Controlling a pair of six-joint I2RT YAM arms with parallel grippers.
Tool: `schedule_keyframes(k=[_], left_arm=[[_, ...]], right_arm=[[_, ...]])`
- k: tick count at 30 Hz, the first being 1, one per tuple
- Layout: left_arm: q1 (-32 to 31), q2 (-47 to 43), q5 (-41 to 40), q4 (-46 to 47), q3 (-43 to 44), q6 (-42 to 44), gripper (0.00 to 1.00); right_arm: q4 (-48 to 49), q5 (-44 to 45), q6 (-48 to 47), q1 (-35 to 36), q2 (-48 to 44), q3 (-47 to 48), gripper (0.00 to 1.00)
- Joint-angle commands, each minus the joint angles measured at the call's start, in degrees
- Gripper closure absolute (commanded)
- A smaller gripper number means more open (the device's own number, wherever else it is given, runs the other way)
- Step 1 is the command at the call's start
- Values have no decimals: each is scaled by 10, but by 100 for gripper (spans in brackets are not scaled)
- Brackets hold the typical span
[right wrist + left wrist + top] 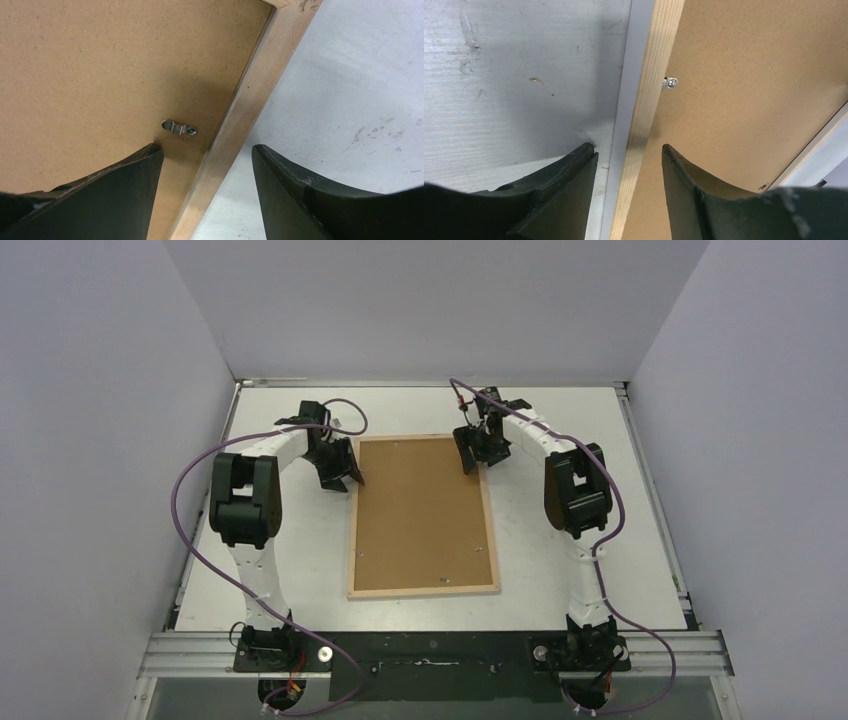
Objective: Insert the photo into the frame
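The frame [424, 590] lies face down in the middle of the table, its pale wood rim around a brown hardboard back [420, 510] with small metal clips. The photo is hidden. My left gripper [345, 478] is at the frame's left side near the far end. In the left wrist view it [629, 150] is open, straddling the rim [649, 90], with one finger over the table and the other over the back. My right gripper [470, 462] is at the right side. In the right wrist view it [207, 150] is also open astride the rim [250, 95], beside a clip [180, 128].
The white table [280, 570] is enclosed by grey walls at the back and both sides. A metal rail [430, 650] carrying the arm bases runs along the near edge. Purple cables loop beside each arm. Another clip [670, 83] sits just inside the left rim.
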Motion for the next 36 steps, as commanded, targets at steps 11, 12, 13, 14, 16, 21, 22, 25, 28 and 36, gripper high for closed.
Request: schedule_keyframes(k=[11, 12, 13, 14, 16, 21, 22, 25, 28, 36], left_arm=[[-14, 20, -41, -56, -6, 40, 66], [-14, 20, -43, -59, -7, 42, 67], [-14, 22, -47, -62, -8, 43, 67], [-14, 22, -50, -64, -10, 43, 68], [-13, 23, -50, -64, -11, 44, 68], [-13, 27, -44, -64, -7, 44, 69], [-13, 29, -44, -63, -6, 44, 69], [-13, 31, -42, -63, -5, 43, 70], [-12, 39, -34, -67, 4, 40, 70], [-12, 51, -24, -67, 15, 30, 70]], right_arm=[[104, 123, 123, 4, 6, -16, 39], [108, 122, 127, 4, 6, -17, 40], [109, 122, 131, 3, 7, -17, 40], [111, 122, 134, 4, 7, -18, 41], [111, 123, 140, 4, 7, -19, 44], [112, 120, 140, -1, 2, -32, 49], [113, 117, 140, -2, 0, -36, 50], [118, 73, 131, -8, -6, -49, 50], [116, 45, 127, -10, -8, -57, 50], [111, 54, 147, -19, -17, -76, 52]])
